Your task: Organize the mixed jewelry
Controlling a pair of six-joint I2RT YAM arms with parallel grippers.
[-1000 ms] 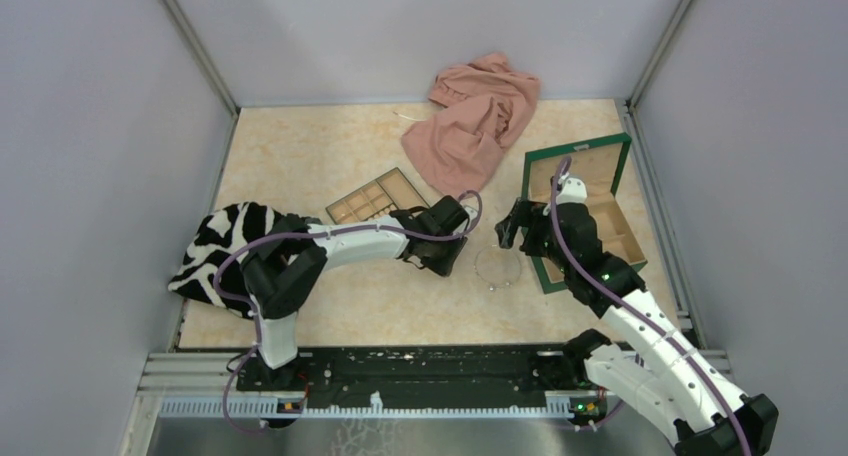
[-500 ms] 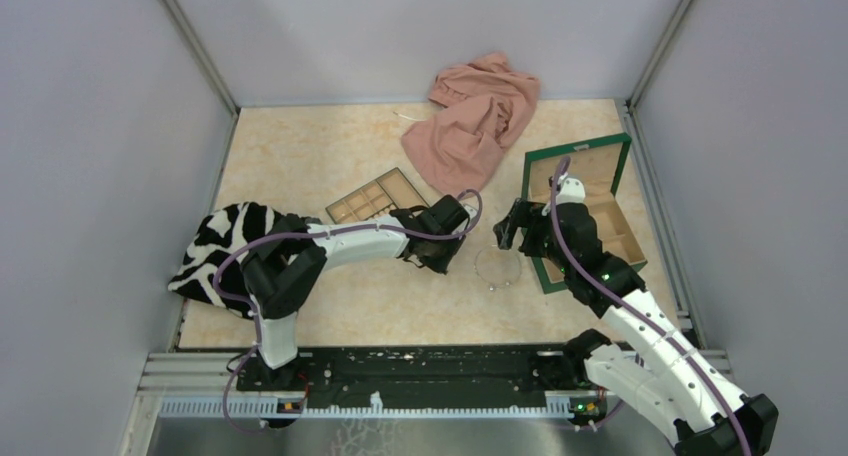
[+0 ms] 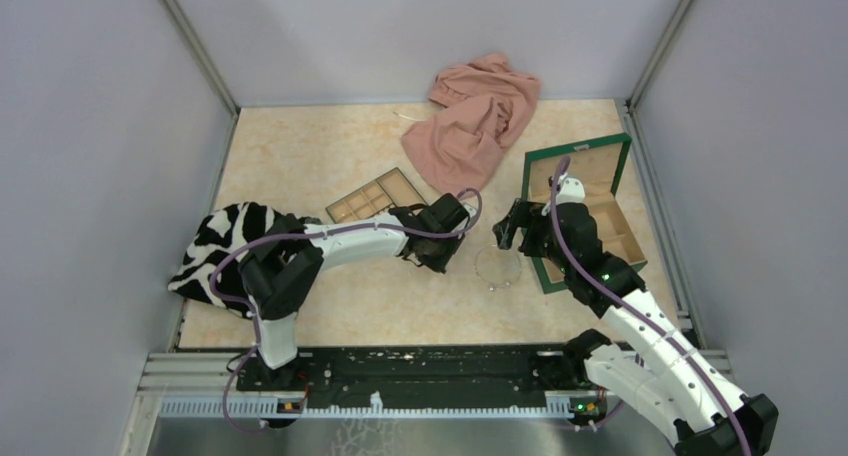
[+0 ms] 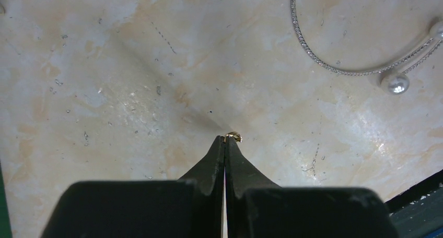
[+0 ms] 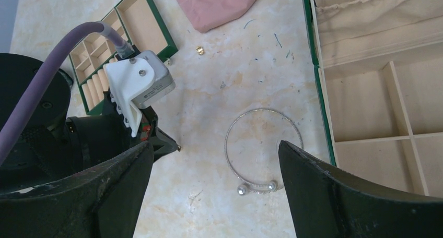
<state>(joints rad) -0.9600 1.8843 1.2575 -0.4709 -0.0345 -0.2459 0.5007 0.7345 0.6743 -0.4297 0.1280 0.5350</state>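
Note:
The silvery chain necklace (image 5: 243, 189) lies in a loop on the table, with two bead ends at its near side. It also shows in the top view (image 3: 492, 286) and the left wrist view (image 4: 395, 83). My left gripper (image 4: 225, 140) is shut on a tiny gold ring (image 4: 234, 137) at its very tips, low over the table and just left of the loop (image 3: 443, 266). My right gripper (image 5: 215, 144) is open and empty, above the necklace (image 3: 508, 232). Another gold speck (image 5: 199, 50) lies near the pink cloth.
The open green compartment box (image 3: 575, 148) stands right of the necklace, its wall (image 5: 319, 102) close to the loop. The green-edged slotted tray (image 3: 375, 196) lies behind my left wrist. A pink cloth (image 3: 475, 126) lies at the back. A black-and-white patterned cloth (image 3: 225, 246) lies at the left edge.

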